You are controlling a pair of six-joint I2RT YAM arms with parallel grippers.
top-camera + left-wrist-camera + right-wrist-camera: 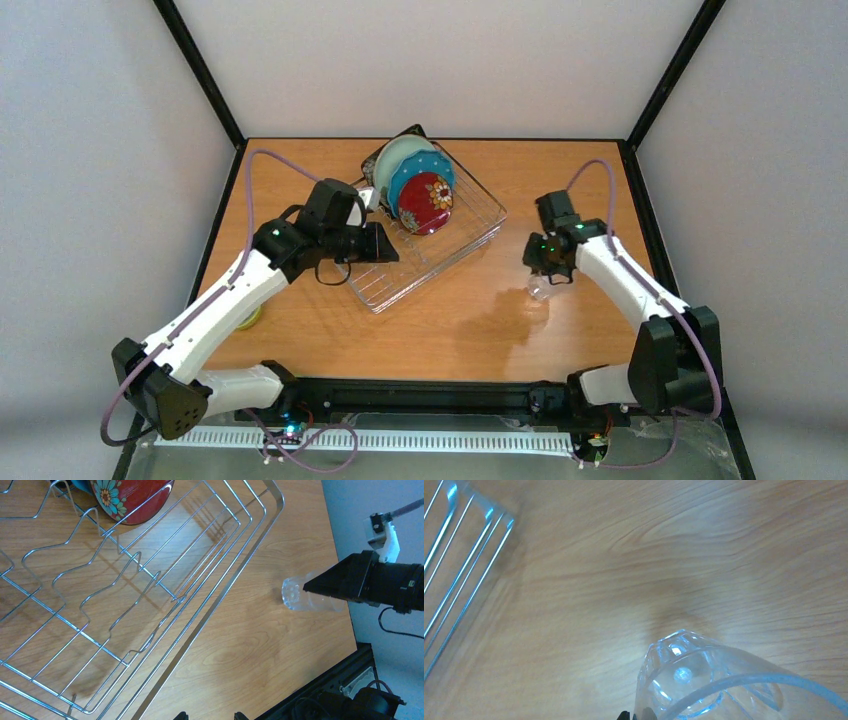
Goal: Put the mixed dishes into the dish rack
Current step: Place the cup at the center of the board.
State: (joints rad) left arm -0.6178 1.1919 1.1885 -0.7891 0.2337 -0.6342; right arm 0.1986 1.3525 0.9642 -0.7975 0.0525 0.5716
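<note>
Holds the left gripper over the lower left side of the dish rack, mid-frame, fingers spread, nothing between. Pinches the clear glass cup with the right gripper, right of the rack, maybe just off the table. Shows the pale mint plate, blue dotted plate and small red floral plate standing in the rack's upper left end.
</note>
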